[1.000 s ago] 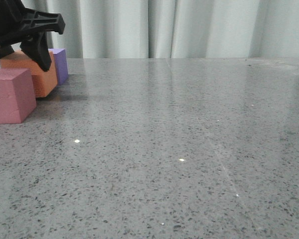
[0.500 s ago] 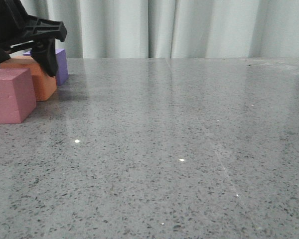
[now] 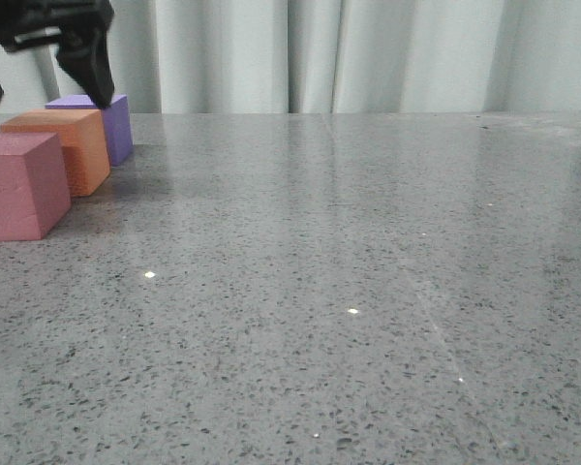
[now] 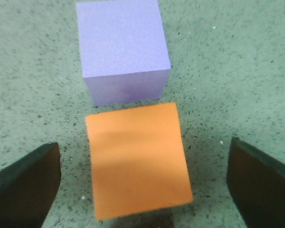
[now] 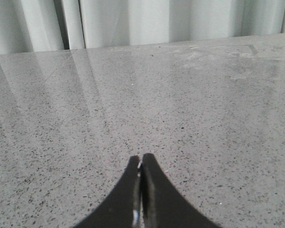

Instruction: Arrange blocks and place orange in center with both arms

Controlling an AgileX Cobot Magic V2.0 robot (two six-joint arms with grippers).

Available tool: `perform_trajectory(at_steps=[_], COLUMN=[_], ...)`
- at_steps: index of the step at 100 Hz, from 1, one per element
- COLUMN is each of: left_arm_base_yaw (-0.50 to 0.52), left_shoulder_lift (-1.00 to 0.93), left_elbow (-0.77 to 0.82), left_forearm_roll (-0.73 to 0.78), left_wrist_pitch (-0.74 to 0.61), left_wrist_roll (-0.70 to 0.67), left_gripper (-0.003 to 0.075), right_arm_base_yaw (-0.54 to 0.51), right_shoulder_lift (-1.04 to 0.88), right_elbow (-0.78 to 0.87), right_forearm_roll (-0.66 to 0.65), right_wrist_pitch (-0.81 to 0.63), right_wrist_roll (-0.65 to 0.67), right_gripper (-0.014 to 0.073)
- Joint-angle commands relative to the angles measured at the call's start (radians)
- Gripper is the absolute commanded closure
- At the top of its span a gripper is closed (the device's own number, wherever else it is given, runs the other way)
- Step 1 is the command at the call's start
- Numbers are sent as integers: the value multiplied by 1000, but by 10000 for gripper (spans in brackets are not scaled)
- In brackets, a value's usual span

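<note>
Three foam cubes stand in a row at the table's left side: a pink-red cube [image 3: 17, 184] nearest, the orange cube [image 3: 63, 148] in the middle, a purple cube [image 3: 107, 121] behind it. My left gripper [image 3: 41, 85] is open and hangs above the orange cube, clear of it. In the left wrist view the orange cube [image 4: 137, 159] lies between the spread fingers [image 4: 26, 185], with the purple cube [image 4: 121, 47] just beyond it. My right gripper [image 5: 141, 164] is shut and empty above bare table; it does not show in the front view.
The grey speckled table [image 3: 349, 271] stretches to the right of the cubes. A pale curtain [image 3: 368, 53] hangs behind the table's far edge.
My left gripper has let go of the orange cube and risen. The cube now rests on the table between the pink-red and purple cubes.
</note>
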Motion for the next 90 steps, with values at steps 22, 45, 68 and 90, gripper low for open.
perform_trajectory(at_steps=[22,45,68,90], left_arm_base_yaw=[0,0,0,0], left_shoulder_lift=[-302,-539,-787,-945], left_elbow=[-10,136,342,484], left_forearm_roll=[53,93,69,77], left_wrist_pitch=[-14,24,24,30], left_wrist_roll=[37,37,37,37], left_gripper=[56,151,397,742], right_arm_base_yaw=[-7,-7,-7,-7], right_shoulder_lift=[-23,-23,-23,-23], right_elbow=[-13,-13,-13,-13], right_forearm_roll=[1,1,1,1], right_wrist_pitch=[-85,-85,-85,-85], right_wrist_roll=[-7,-7,-7,-7], right_gripper=[661,661,661,661])
